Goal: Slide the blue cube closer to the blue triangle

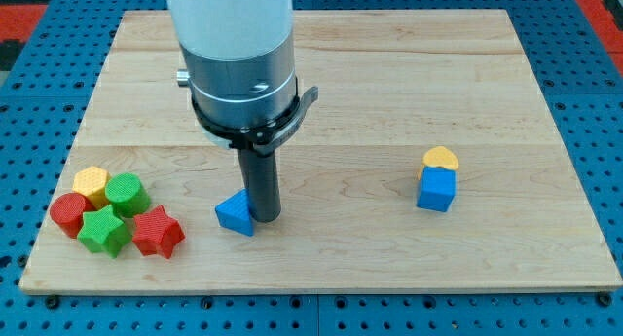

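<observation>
Wooden table [389, 102] fills view. Landmark: blue triangle [235, 213], low and left of centre. My tip [265, 217] touches triangle's right side, rod rising straight up from it into grey-and-white arm. No jaws on this arm, so nothing clenched or released. Blue cube [436, 190] sits well apart, toward view's right of triangle, yellow block [440, 159] touching its top edge. Left of triangle, tight cluster: red star [158, 231], green star [103, 231], green cylinder [127, 194], yellow hexagon [91, 184], red cylinder [69, 212].
</observation>
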You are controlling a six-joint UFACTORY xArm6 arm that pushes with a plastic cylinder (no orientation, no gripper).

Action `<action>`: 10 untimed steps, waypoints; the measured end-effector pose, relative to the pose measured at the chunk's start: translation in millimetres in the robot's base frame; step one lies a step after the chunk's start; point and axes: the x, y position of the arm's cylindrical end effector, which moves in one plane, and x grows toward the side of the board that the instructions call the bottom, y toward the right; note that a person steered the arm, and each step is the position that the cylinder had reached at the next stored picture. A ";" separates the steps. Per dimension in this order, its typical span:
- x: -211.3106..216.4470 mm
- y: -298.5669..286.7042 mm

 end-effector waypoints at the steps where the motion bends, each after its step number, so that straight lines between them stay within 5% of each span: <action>1: 17.8 14.8; 5: 3.4 -56.3; 8: 12.0 262.3; 9: -29.6 260.8; 10: -18.9 180.7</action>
